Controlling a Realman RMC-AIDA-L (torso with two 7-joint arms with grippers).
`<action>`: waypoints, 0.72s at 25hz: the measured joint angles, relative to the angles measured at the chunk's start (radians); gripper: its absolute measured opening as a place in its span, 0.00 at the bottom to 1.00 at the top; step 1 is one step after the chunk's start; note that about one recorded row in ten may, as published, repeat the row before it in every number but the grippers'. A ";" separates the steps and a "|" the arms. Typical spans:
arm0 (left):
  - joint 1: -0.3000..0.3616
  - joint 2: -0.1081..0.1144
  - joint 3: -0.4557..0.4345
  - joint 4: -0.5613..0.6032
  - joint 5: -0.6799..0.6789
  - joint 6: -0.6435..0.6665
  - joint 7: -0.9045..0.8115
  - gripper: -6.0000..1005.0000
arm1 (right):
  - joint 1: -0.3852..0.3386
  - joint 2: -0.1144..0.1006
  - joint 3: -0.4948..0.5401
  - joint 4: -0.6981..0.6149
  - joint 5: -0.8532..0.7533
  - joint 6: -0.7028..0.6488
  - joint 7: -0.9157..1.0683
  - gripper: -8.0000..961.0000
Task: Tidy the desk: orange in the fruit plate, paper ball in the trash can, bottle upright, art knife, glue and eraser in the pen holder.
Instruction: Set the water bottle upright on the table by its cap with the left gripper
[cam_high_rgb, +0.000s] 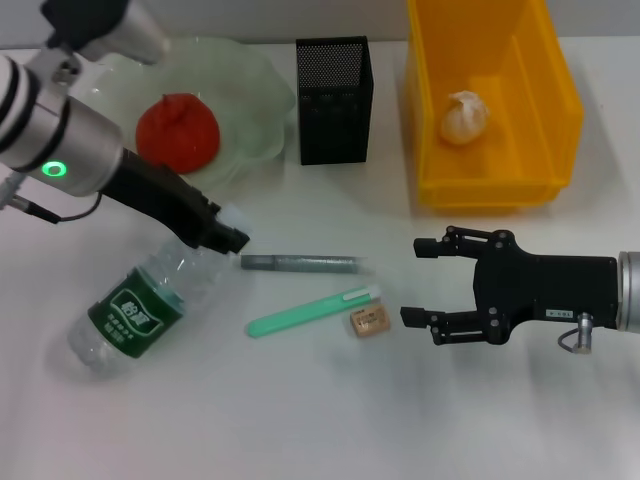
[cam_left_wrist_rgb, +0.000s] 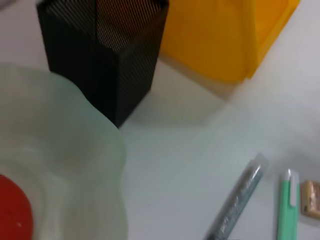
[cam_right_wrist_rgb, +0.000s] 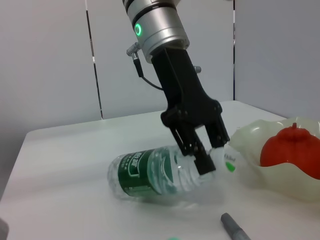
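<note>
The bottle (cam_high_rgb: 125, 315) lies on its side at the front left, cap toward the middle. My left gripper (cam_high_rgb: 228, 238) is down at its neck, shut on the bottle (cam_right_wrist_rgb: 150, 172) just behind the cap, one finger on each side. The orange (cam_high_rgb: 178, 132) rests in the fruit plate (cam_high_rgb: 250, 90). The paper ball (cam_high_rgb: 465, 117) lies inside the trash can (cam_high_rgb: 545, 110). A grey glue stick (cam_high_rgb: 300, 263), a green art knife (cam_high_rgb: 310, 311) and the eraser (cam_high_rgb: 368, 323) lie mid-table. My right gripper (cam_high_rgb: 412, 281) hovers open just right of the eraser. The pen holder (cam_high_rgb: 335, 110) stands at the back.
The pen holder (cam_left_wrist_rgb: 100, 65) stands between the fruit plate (cam_left_wrist_rgb: 75, 150) and the trash can (cam_left_wrist_rgb: 215, 40), close to both. The glue (cam_left_wrist_rgb: 237, 200), art knife (cam_left_wrist_rgb: 286, 210) and eraser (cam_left_wrist_rgb: 311, 197) lie close together in front of it.
</note>
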 joint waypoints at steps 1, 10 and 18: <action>0.000 0.000 0.000 0.000 0.000 0.000 0.000 0.45 | 0.000 0.000 0.001 0.000 0.000 0.000 0.000 0.87; 0.043 0.007 -0.283 0.002 -0.121 0.103 0.236 0.45 | 0.002 0.005 0.018 0.001 0.001 -0.001 0.009 0.87; 0.111 0.047 -0.370 -0.001 -0.267 0.149 0.344 0.45 | 0.007 0.011 0.025 0.006 0.001 0.003 0.012 0.87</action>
